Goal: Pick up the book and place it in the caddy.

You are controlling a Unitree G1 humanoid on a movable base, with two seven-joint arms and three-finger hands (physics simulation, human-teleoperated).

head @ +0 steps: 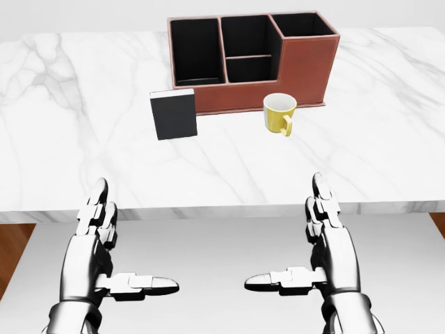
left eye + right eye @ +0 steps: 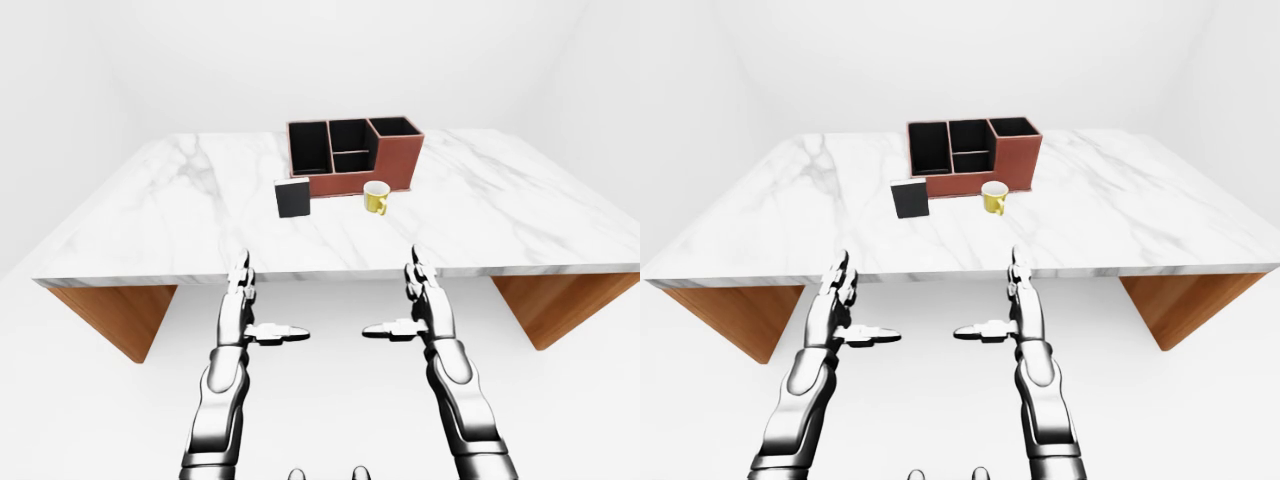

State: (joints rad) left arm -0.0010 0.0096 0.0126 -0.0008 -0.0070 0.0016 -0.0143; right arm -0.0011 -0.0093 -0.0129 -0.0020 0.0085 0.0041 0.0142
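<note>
A black book stands upright on the marble table, just left of and below the caddy in the head view. The brown caddy has several black-lined compartments and sits at the top centre. My left hand hovers below the table's near edge at lower left, fingers straight and thumb out, holding nothing. My right hand mirrors it at lower right, also open and empty. Both hands are well short of the book.
A yellow mug stands beside the caddy's lower right side, right of the book. The table rests on wooden supports at either end. White floor and walls surround it.
</note>
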